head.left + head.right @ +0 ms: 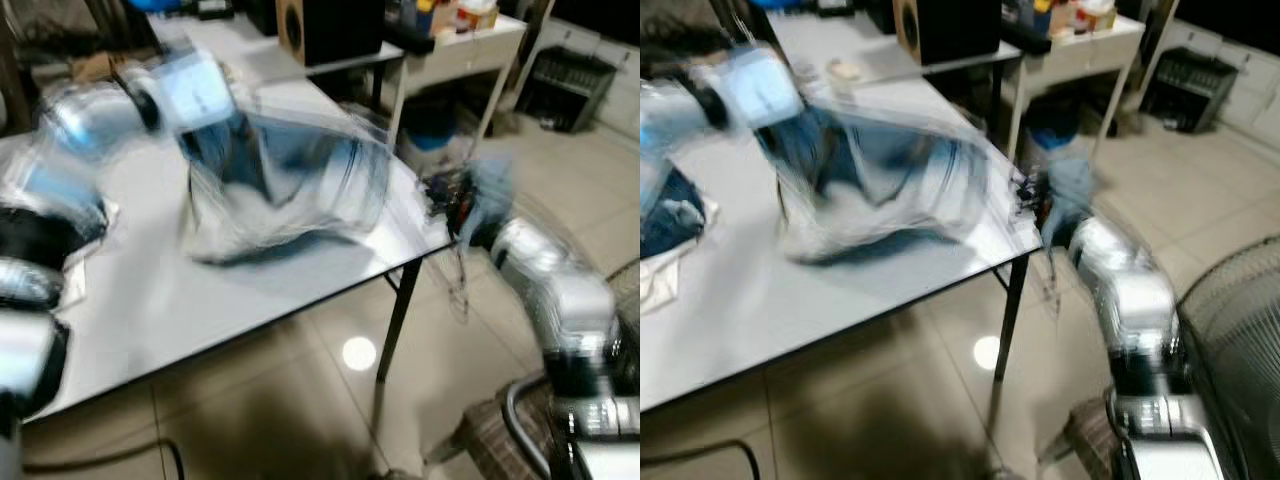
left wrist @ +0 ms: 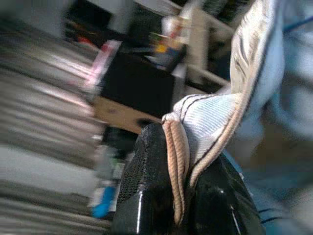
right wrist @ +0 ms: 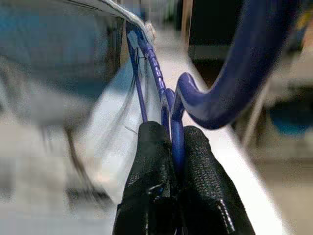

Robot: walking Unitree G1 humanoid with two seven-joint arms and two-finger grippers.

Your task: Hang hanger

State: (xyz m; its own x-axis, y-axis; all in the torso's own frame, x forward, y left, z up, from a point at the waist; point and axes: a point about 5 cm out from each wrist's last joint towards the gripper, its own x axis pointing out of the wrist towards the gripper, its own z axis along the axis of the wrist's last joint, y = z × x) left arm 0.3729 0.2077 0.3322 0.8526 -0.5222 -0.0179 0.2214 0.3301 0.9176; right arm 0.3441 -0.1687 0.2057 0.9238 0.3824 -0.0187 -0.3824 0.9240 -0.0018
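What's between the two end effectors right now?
A denim garment stretches between them above the white table, blurred in the eye views. The left end effector pinches its hem; the right end effector grips the blue hanger.

A dark blue hanger (image 3: 161,83), a pale blue-and-white denim garment (image 2: 220,117) with tan edging, black fingers (image 3: 151,166).

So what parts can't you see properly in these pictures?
- Garment: smeared by motion blur in both eye views, so its kind is unclear.
- Hanger: the right gripper hides its neck; the picture's top edge cuts off the hook.
- Garment hem: its end is hidden inside the left gripper.
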